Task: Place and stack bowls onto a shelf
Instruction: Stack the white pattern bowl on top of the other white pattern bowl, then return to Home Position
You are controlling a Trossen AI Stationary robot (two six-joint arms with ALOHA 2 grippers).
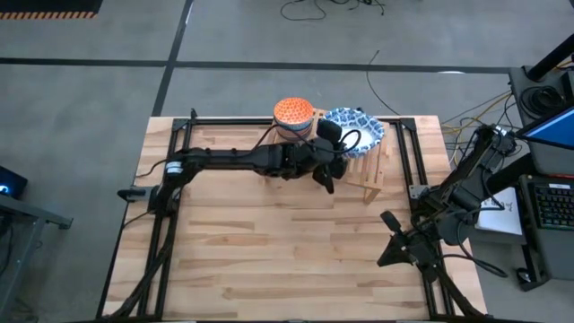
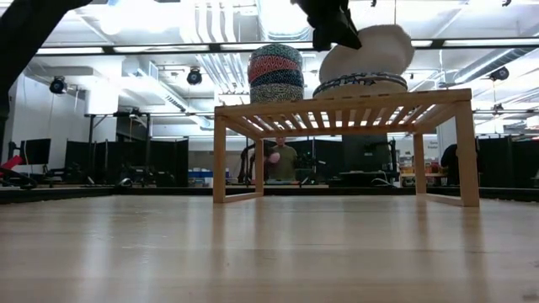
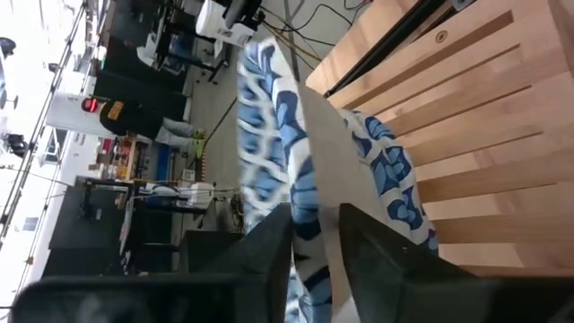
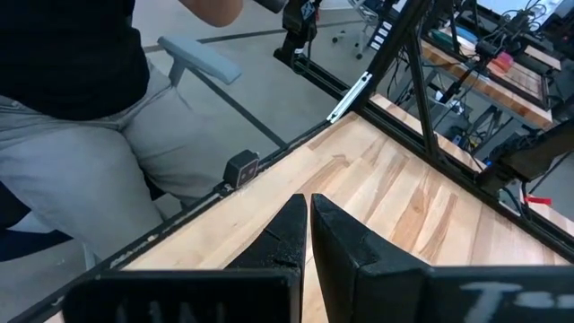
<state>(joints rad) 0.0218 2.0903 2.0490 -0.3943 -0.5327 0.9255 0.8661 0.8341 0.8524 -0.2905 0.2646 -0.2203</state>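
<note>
Bowls are sitting on the shelf at the far edge of the surface. Toward its left end I am seeing a stack of small bowls, orange-red on top from above; from table height the stack is showing banded layers, reddish over blue-patterned ones. Just beside it to the right, the wide blue-and-white bowls are lying nested on the slats.

I am holding my left tool over that right-hand pile, arm stretched across from the left side of the surface. In the left wrist view my fingers are straddling the rim of a tilted blue bowl, one finger on each side of its wall; whether they are pinching it or just letting go I cannot tell. That bowl is leaning steeply against another patterned bowl lying on the slats under it. From table height the tilted bowl is showing its pale underside above the flat pile's rim.

My right tool is waiting near the surface's right edge, fingers pressed together, gripping nothing. A person is sitting just past that edge.
</note>
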